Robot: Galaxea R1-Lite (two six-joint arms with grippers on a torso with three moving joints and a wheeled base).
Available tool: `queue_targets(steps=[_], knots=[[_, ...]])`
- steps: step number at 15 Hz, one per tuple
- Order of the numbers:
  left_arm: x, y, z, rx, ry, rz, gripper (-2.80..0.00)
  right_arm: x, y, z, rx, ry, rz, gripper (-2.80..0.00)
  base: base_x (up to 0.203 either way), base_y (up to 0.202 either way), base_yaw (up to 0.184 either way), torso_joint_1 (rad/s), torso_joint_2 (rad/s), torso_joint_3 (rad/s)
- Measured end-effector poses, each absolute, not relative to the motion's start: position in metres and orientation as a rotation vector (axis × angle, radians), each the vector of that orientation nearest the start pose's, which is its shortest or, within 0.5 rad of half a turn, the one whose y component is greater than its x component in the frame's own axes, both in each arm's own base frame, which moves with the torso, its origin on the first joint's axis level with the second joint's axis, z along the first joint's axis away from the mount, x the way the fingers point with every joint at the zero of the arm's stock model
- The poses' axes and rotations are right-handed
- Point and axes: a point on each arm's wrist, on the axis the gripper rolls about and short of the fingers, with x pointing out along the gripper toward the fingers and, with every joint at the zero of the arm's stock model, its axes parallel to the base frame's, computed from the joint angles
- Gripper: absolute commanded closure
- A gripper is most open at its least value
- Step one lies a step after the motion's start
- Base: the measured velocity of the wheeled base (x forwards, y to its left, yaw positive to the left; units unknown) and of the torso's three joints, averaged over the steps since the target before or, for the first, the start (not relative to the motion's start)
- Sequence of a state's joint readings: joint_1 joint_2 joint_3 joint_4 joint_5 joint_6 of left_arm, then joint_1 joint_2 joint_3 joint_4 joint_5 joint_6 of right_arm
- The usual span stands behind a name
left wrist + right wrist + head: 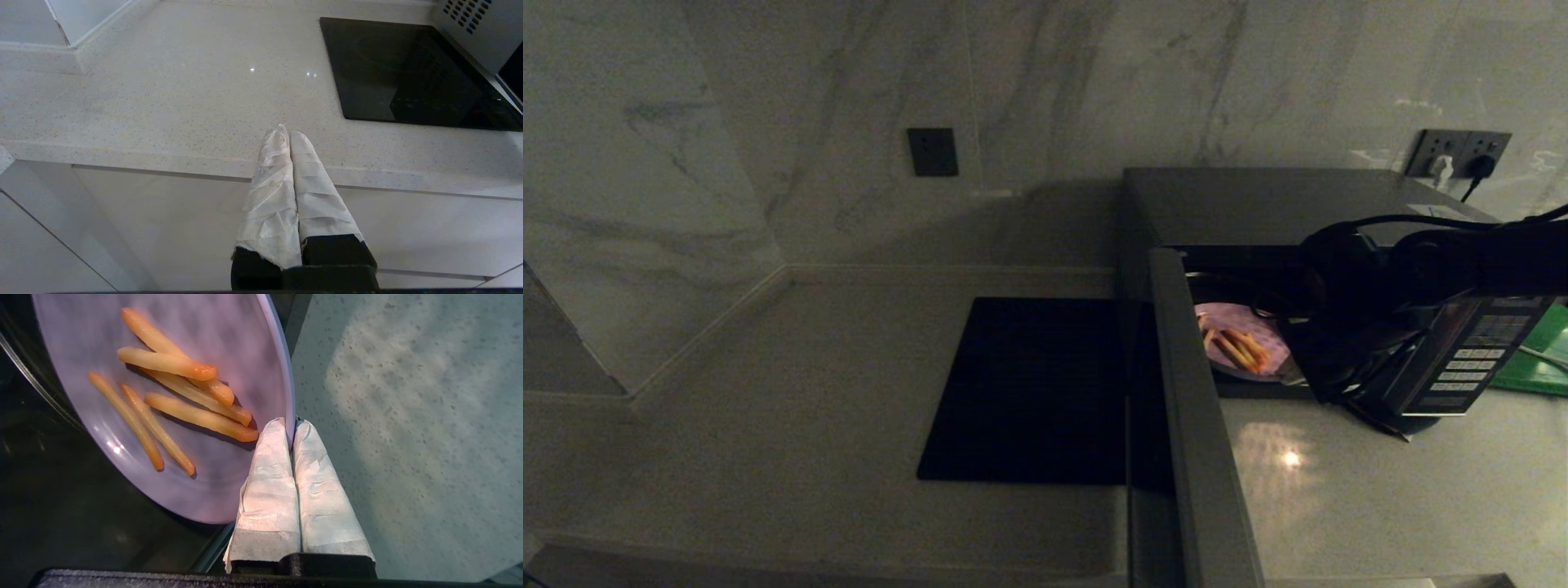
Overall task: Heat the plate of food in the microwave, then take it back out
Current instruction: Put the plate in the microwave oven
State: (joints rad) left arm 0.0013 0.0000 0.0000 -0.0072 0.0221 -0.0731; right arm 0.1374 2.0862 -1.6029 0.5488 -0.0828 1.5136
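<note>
Plate of food [229,343] tilted at microwave [1258,204] mouth, rim pinched between right gripper [291,430] fingers.

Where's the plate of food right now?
In the head view, the plate of food sits at the open microwave mouth, right of the door, its rim pinched by the right gripper.

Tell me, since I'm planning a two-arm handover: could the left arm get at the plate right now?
Probably not. The open microwave door stands between the left side and the plate, and the left gripper is back at the counter's front edge. The right gripper already pinches the plate's rim.
</note>
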Motion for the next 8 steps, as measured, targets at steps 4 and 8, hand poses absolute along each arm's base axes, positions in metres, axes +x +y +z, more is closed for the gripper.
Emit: queue_targets(steps=[4, 8], knots=[[-0.0228, 0.0005, 0.0762, -0.073, -0.008, 0.024, 0.00, 0.3906, 0.0516, 0.1532, 1.251, 0.847, -0.729, 0.00, 0.000, 0.000, 0.000, 0.000, 0.00, 0.000], [-0.0228, 0.0005, 0.0762, -0.073, -0.008, 0.023, 0.00, 0.3917, 0.0512, 0.1519, 1.248, 0.848, -0.732, 0.00, 0.000, 0.000, 0.000, 0.000, 0.00, 0.000]])
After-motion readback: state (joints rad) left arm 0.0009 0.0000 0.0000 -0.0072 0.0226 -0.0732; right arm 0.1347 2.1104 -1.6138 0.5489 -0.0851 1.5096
